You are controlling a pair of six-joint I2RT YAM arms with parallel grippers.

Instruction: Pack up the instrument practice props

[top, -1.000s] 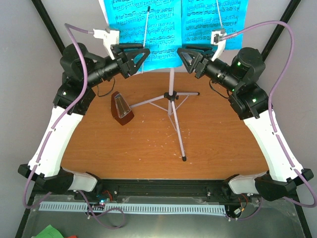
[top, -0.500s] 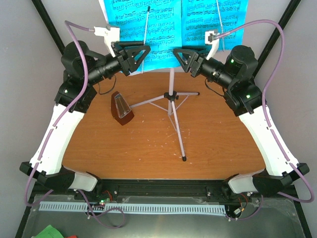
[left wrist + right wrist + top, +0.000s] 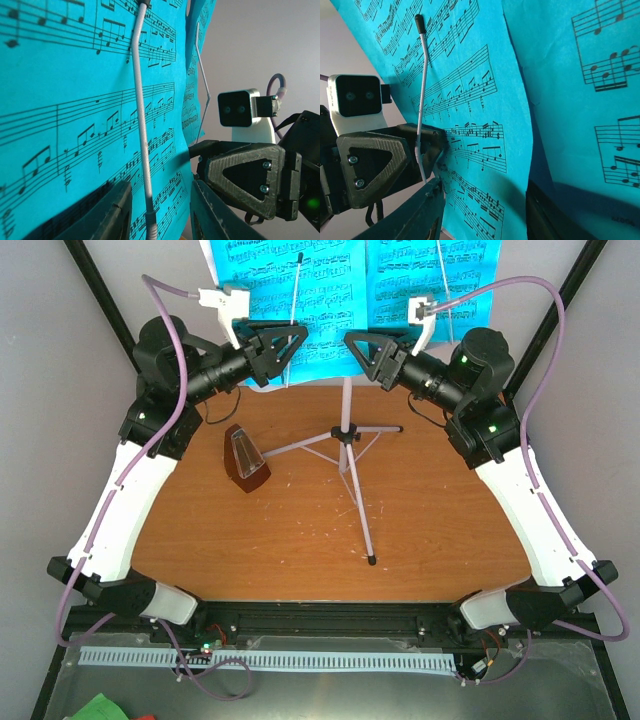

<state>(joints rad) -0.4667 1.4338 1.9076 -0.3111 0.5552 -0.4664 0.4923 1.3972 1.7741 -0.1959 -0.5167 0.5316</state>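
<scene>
Both the left tool (image 3: 160,200) and right tool (image 3: 484,200) stand half-open, straddling sheet-music pages (image 3: 265,275) on the music stand (image 3: 345,430). We see neither clamped.

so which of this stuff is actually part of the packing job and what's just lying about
Part of the job: dark red-brown metronome; cyan sheet-music pages; silver tripod music stand.
Just lying about: green scrap at the near left corner; white slotted strip in front of the arm bases.

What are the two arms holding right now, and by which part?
Nothing yet: the left gripper and right gripper stand open at the bottom edges of the cyan sheet-music pages.
</scene>
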